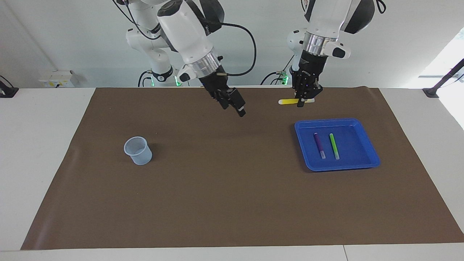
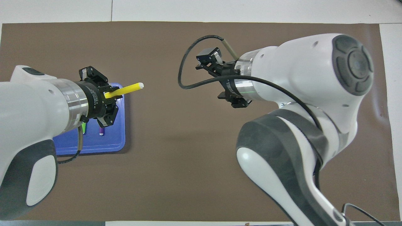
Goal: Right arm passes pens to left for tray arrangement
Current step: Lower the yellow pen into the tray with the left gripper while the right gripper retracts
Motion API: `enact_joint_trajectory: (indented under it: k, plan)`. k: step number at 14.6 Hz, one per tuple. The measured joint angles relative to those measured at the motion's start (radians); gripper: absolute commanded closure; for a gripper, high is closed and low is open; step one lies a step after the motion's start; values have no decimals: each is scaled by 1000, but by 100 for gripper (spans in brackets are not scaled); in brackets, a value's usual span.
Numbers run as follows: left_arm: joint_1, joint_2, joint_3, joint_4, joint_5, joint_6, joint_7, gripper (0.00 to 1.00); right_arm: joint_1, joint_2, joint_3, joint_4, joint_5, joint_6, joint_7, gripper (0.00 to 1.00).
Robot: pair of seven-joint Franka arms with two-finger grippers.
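My left gripper (image 1: 302, 103) hangs over the brown mat close to the blue tray (image 1: 366, 159), shut on the yellow pen (image 1: 288, 102). The pen lies level, and its pale cap points toward the right arm's end of the table. In the overhead view the yellow pen (image 2: 127, 89) sticks out of the left gripper (image 2: 108, 95) above the tray (image 2: 110, 141). A purple pen (image 1: 319, 145) and a green pen (image 1: 334, 146) lie side by side in the tray. My right gripper (image 1: 237, 108) is open and holds nothing, over the mat's middle.
A small translucent cup (image 1: 138, 150) stands on the brown mat (image 1: 217, 188) toward the right arm's end. My arms' white bases with green lights (image 1: 156, 54) stand at the robots' end of the table. In the overhead view the big arms hide much of the mat.
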Motion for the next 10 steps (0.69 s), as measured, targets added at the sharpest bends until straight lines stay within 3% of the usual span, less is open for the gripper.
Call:
enact_joint_trajectory:
  k: [4,10]
  plan:
    - [138,8,7,-31,-26,-2,286,100,-11,-40,-153,-39,-71,-112,-366,0]
    - [340,20,11,-143,-108,-4,816,100,-60,-72,-280,-128,-167,-132,-749,0]
